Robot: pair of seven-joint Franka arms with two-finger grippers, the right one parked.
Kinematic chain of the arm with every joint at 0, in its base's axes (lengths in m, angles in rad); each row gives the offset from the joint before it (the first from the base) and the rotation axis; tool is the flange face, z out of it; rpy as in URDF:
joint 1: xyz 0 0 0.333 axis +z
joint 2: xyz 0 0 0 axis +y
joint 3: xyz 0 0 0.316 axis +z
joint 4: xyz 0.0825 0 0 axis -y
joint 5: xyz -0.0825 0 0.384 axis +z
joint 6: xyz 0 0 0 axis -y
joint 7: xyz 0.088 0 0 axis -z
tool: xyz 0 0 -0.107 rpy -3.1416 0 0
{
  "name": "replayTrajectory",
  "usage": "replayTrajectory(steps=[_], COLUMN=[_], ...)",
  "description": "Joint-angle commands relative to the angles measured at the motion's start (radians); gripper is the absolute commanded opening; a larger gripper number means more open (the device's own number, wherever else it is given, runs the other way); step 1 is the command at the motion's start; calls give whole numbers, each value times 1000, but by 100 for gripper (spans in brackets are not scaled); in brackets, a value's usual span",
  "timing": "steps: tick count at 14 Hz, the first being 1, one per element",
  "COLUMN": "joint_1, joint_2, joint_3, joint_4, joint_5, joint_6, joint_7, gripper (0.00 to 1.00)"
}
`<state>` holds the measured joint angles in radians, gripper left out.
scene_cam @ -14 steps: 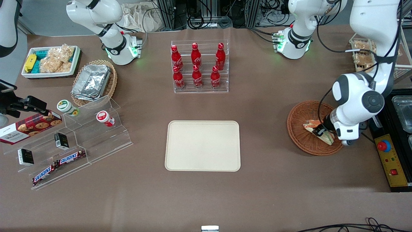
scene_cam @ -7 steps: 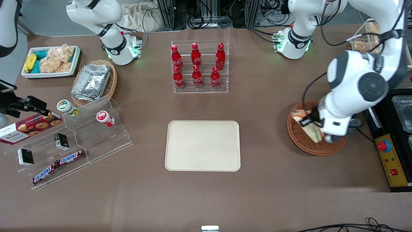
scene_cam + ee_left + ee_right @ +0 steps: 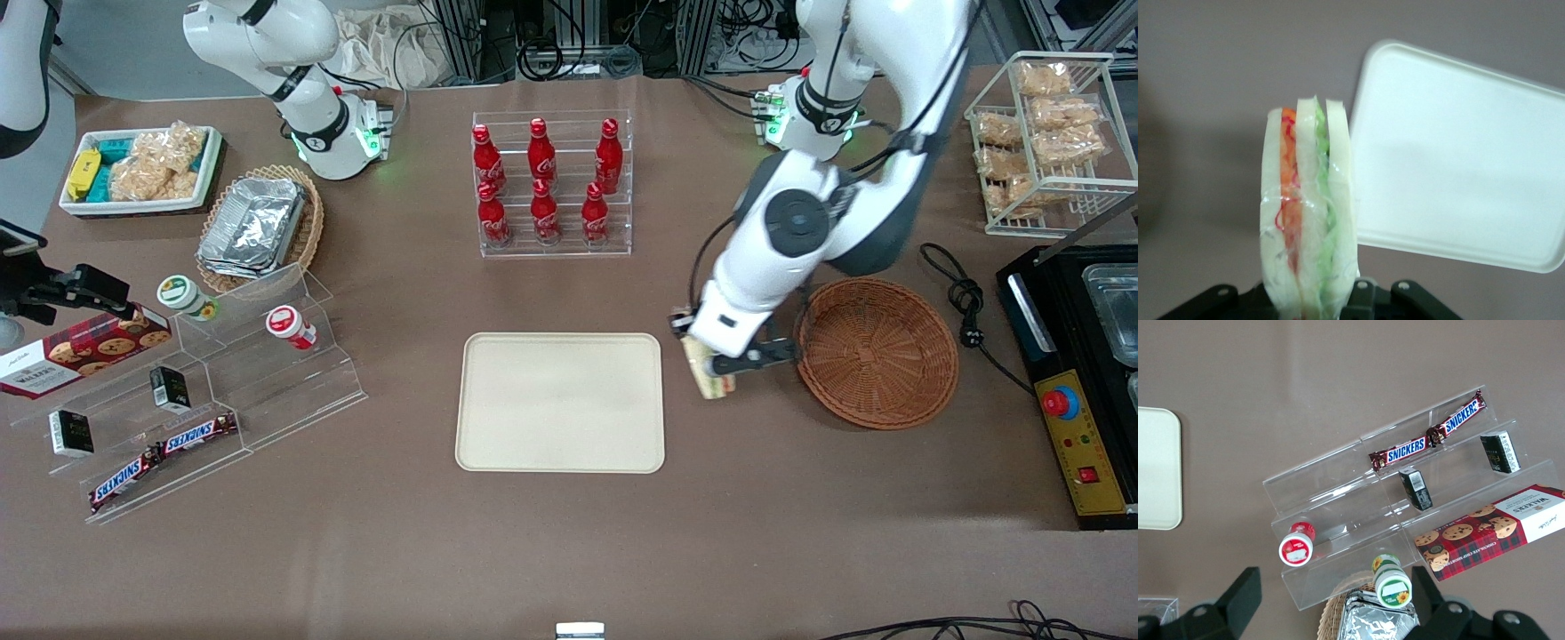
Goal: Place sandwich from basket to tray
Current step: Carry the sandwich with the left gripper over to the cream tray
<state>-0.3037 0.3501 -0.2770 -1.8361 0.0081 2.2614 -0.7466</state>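
Front view showed the pincer (image 3: 711, 373) hanging over bare brown table (image 3: 569, 551), in the gap between the tray (image 3: 560, 402) and the basket (image 3: 877, 352). It was clenched on the sandwich (image 3: 710, 380), which was off the table and clear of both the basket rim and the tray edge. The sandwich sat just beside the tray's short edge at the working arm's end, not over it. The basket lay toward the working arm's end of the table from the pincer, its woven bowl fully open to view. The tray's whole flat face was bare, with its low rim and rounded corners unbroken all round. A clear rack of red bottles (image 3: 544, 182) stood farther from the front camera than the tray, well apart from the pincer. Open table ran nearer the camera than both tray and basket.

Left wrist view showed the sandwich (image 3: 1308, 220) held by one end, its long axis running straight out from the pincer. Its three pale bread layers stood on edge, side by side, with orange and red filling in one seam and green in the other, the cut face turned to the wrist camera. The tray (image 3: 1458, 160) lay just beside it in that view, one rounded corner near the sandwich's free end.
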Motion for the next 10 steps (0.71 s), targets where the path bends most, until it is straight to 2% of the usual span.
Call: replayTrajectory(steps=[1,2,4,5,7,8,9,10], joint_1=[-57,-66,-66,-66,-67,-68,-69,-68], joint_2=[128,167,225,251,289,294,293,293], joint_3=[9,9,9,9,9,9,9,9], joint_4=[26,32,55,81,112,113,113,113], joint_5=[117,156,214,240,259,257,257,256], joint_6=[172,235,283,290,293,293,297,303], joint_7=[16,16,18,19,10,4,3,3], gripper=[0,0,10,23,73,94,98,98])
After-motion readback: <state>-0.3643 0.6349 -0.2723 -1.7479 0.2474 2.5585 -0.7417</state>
